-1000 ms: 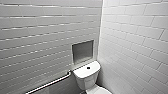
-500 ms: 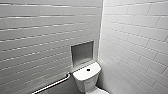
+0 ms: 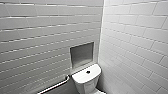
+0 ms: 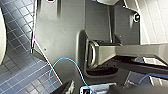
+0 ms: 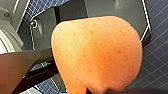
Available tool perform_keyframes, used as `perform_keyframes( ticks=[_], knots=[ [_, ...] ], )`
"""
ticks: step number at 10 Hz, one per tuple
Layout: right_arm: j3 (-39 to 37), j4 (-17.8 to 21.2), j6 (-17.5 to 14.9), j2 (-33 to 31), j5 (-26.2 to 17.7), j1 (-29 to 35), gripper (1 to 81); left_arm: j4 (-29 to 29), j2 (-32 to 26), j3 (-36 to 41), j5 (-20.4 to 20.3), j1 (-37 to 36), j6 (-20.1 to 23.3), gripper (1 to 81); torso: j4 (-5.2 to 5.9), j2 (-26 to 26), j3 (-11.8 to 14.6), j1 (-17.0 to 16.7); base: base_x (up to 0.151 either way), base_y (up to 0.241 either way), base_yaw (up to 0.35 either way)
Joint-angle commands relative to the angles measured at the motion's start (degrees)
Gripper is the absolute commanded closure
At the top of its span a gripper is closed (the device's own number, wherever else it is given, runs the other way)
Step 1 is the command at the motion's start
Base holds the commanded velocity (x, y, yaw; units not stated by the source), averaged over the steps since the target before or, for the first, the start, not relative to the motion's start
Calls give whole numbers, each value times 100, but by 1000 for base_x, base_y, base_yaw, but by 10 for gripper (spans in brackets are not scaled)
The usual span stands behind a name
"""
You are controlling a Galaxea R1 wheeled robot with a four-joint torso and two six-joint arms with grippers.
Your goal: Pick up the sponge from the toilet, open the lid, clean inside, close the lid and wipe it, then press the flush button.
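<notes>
I am seeing the right gripper (image 5: 104, 89) clamping the sponge (image 5: 97, 52) above the dark tiled floor (image 5: 156, 62). As for the left gripper (image 4: 91, 89), it is wide open and empty. The toilet (image 3: 86, 79) is standing in the far corner, with a grab bar (image 3: 53, 86) to its left.

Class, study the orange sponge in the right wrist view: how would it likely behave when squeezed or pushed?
The sponge looks pitted and porous, so probably light for its size and soft. It bulges and shows a crease toward its narrow end, suggesting it bends rather than stays stiff. Its matte, rough face should grip, not slip.
</notes>
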Motion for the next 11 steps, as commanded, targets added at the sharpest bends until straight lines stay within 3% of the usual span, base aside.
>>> perform_keyframes(
  ticks=[1, 5, 9, 11],
  knots=[
    [-23, -58, 17, -37, -363, 141, 811, -60, -66, 76, 418, -197, 11, 10, 0, 0, 0, 0, 81, 0, 0],
    [-41, -58, 17, -37, -371, 141, 811, -60, -57, 76, 418, -197, 11, 10, 0, 0, 0, 0, 81, 0, 0],
    [-6, -49, 17, -106, -371, 141, 811, -69, -57, 84, 453, -232, 10, 10, 0, 7, -2, 6, 0, 0, 0],
    [399, -49, 17, -432, -363, 97, 811, -69, -294, 445, 471, -241, 2, 10, 0, 7, -2, 4, 0, 0, 0]
  ],
)
